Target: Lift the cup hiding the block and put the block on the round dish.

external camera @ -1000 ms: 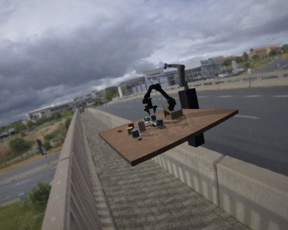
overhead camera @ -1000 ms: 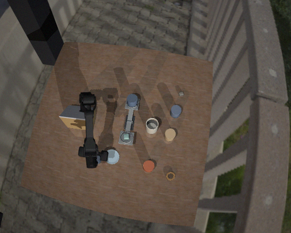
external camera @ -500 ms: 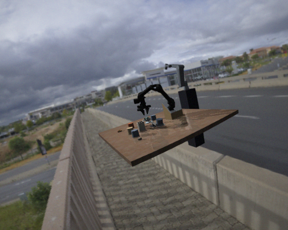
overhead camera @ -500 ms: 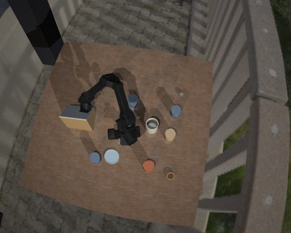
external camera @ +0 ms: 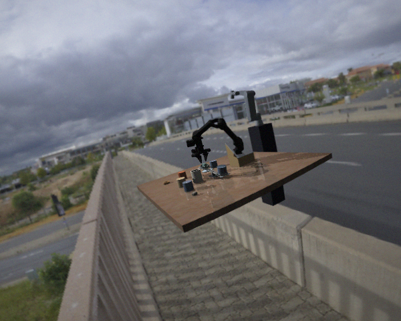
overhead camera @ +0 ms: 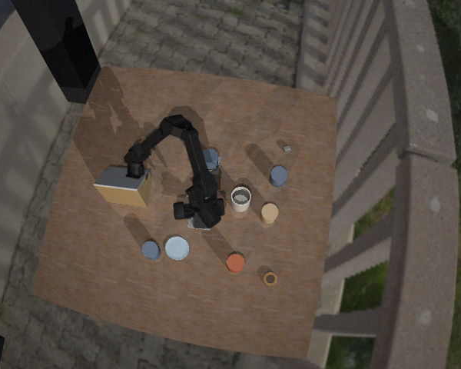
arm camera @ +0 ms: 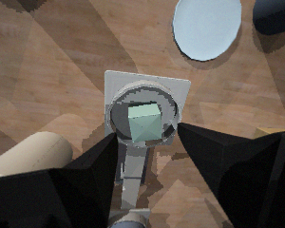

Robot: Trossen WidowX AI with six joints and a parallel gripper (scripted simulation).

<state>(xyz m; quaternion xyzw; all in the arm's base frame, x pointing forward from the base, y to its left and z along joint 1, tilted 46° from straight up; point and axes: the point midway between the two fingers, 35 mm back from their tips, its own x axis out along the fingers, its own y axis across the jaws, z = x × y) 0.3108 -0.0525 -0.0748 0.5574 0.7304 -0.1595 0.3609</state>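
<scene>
open hand (arm camera: 147, 135) above green block (arm camera: 143, 122), square-on, no long axis

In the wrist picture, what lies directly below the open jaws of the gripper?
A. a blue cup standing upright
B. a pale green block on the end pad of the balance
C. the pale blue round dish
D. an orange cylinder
B: the pale green block sits uncovered on the balance pad, between the open jaws of the gripper; the dish lies further off.
</scene>
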